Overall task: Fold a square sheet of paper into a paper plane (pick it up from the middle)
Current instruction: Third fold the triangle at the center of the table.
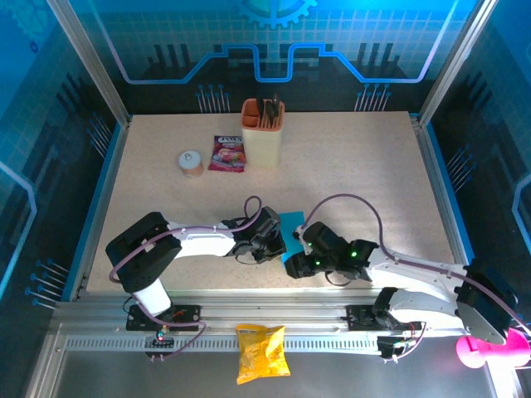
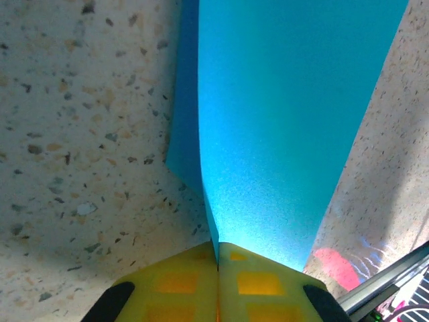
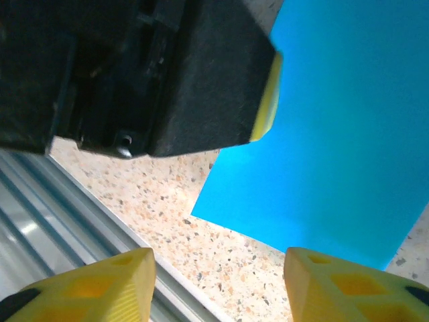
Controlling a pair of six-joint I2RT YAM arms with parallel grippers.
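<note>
The square sheet of paper (image 1: 292,224) is bright blue and lies between the two arms near the table's front. In the left wrist view the paper (image 2: 288,121) rises from a fold, and my left gripper (image 2: 218,258) is shut on its edge, yellow pads pressed together. From above, that left gripper (image 1: 272,240) sits at the sheet's left side. My right gripper (image 1: 297,264) is near the sheet's front edge. In the right wrist view the right gripper (image 3: 220,268) is open over bare table, with the paper (image 3: 335,147) ahead of it and the left gripper's black finger (image 3: 201,74) on the sheet.
A beige cup (image 1: 263,131) holding utensils stands at the back, with a pink-purple packet (image 1: 227,153) and a small round jar (image 1: 191,162) to its left. A yellow snack bag (image 1: 261,352) lies on the front metal rail (image 3: 80,201).
</note>
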